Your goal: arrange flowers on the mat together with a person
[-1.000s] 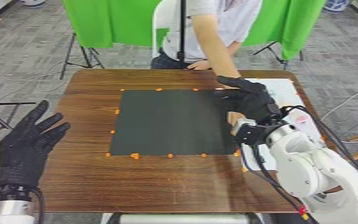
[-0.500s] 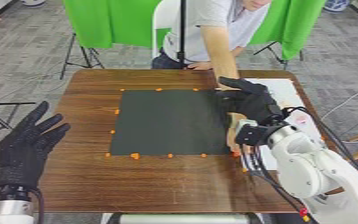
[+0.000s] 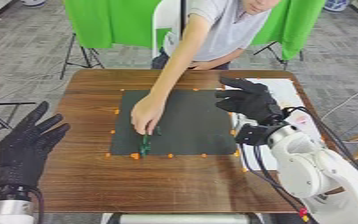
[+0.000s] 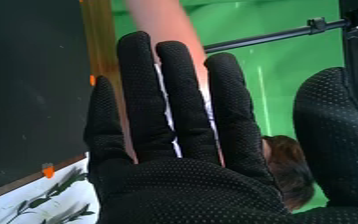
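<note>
1. On the near left part of the mat [image 3: 189, 122], in the head view, is a green stem [image 3: 145, 146], its near end close to the mat's near edge; I cannot tell whether it touches the mat.
2. A person's hand [image 3: 146, 115] grips that stem from above, the bare forearm slanting across the mat's far edge. The person's other hand [image 3: 200, 65] is beyond the mat, at the far edge of the table [image 3: 193, 187].
3. The right hand [image 3: 249, 104] hangs at the mat's right edge, toward the far corner, well apart from the person's hand, with much of the mat's width between them. It is wide, holding nothing: the right wrist view has its fingers straight up and its thumb standing well off.
4. Orange tabs [image 3: 135, 156] dot the mat's border.
5. Right of the mat, a white sheet [image 3: 283, 90] runs along its side; in the right wrist view, leafy stems [image 4: 39, 202] lie on it, near the mat's edge.
6. Left of the mat, well apart and beside the table's left edge, the left hand [image 3: 22, 155] is partly open, holding nothing. A strip of brown wood lies between it and the mat.
7. Nearer than the mat, a broader band of wood reaches the table's near edge.
8. Far beyond the mat, a green curtain [image 3: 95, 30] hangs.
</note>
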